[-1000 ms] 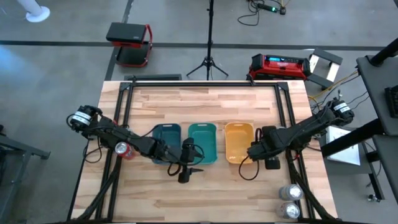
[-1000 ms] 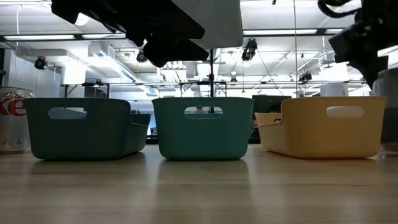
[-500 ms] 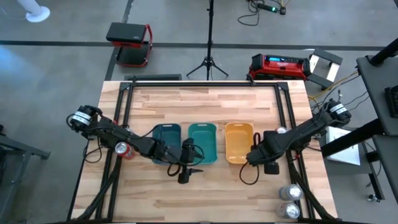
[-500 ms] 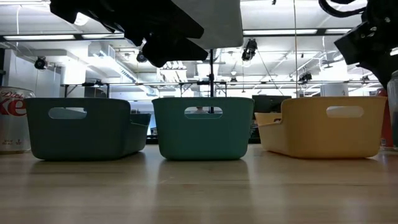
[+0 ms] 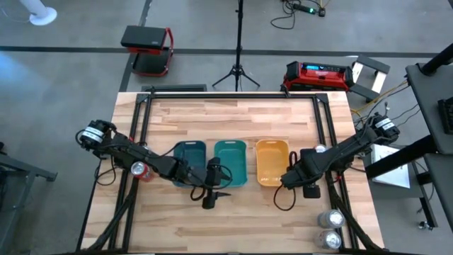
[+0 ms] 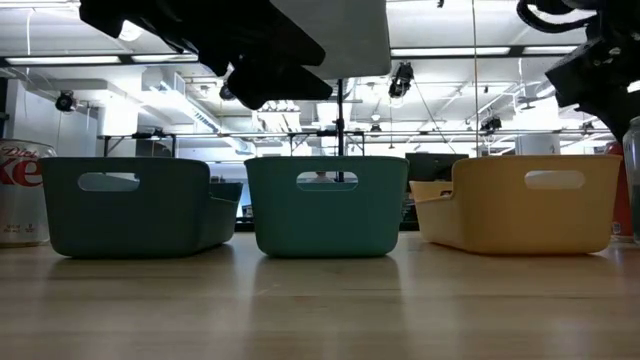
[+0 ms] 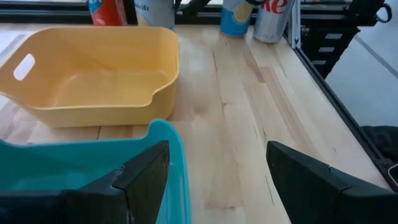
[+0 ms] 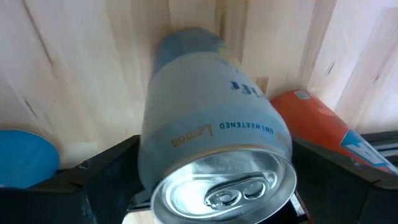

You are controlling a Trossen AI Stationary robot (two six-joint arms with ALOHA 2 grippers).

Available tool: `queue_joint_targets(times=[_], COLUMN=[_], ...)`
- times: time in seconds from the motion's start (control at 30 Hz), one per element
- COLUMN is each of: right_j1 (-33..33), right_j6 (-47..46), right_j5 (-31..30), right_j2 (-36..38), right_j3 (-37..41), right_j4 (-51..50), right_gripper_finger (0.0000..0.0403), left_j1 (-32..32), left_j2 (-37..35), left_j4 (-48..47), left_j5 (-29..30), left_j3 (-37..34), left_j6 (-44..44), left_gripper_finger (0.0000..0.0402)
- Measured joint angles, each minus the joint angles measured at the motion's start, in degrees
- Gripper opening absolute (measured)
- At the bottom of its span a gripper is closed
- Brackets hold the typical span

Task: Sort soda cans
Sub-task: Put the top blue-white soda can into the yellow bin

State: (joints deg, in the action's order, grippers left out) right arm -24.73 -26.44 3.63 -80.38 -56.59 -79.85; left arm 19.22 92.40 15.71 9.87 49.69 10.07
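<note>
The right gripper [image 8: 214, 186] grasps a pale silver can [image 8: 205, 118] beside the yellow tray [image 5: 271, 161], a red can [image 8: 317, 134] apparently close behind. The left gripper [image 7: 214, 180], released, hovers by the teal tray [image 5: 230, 161].

A grey concrete floor [image 5: 64, 78] is seen around the wooden table [image 5: 233, 117]. A black tripod [image 5: 237, 67], a red-and-black case [image 5: 148, 49] and a red toolbox [image 5: 318, 74] are placed behind it. Ceiling strip lights [image 6: 455, 50] are lit.
</note>
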Motion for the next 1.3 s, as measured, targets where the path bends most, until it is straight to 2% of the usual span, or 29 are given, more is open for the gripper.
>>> queue_joint_targets(times=[0.37,0.73,1.03,1.17,1.3], right_j1=[0.13,0.60,0.79,1.02,2.26], right_j6=[-1.08,-1.53,-2.05,-0.76,-0.66], right_j5=[1.34,1.30,2.24,2.52,2.45], right_j2=[0.12,0.18,0.22,0.22,0.22], right_j3=[1.43,1.85,2.04,0.39,-3.73], right_j4=[2.77,5.55,5.40,4.06,-3.51], right_gripper_finger=[0.0369,0.0327,0.0316,0.0302,0.0301], left_j1=[0.98,1.03,1.37,1.52,1.67], left_j2=[-0.02,-0.02,-0.02,-0.32,-0.95], left_j4=[-0.40,-0.34,-0.40,-1.39,-4.38], left_j5=[0.00,0.02,0.02,0.02,0.02], left_j3=[-0.26,-0.35,-0.35,-0.35,-0.35], left_j6=[-0.11,-0.13,-0.38,-0.34,1.02], left_gripper_finger=[0.0254,0.0254,0.0254,0.0254,0.0254])
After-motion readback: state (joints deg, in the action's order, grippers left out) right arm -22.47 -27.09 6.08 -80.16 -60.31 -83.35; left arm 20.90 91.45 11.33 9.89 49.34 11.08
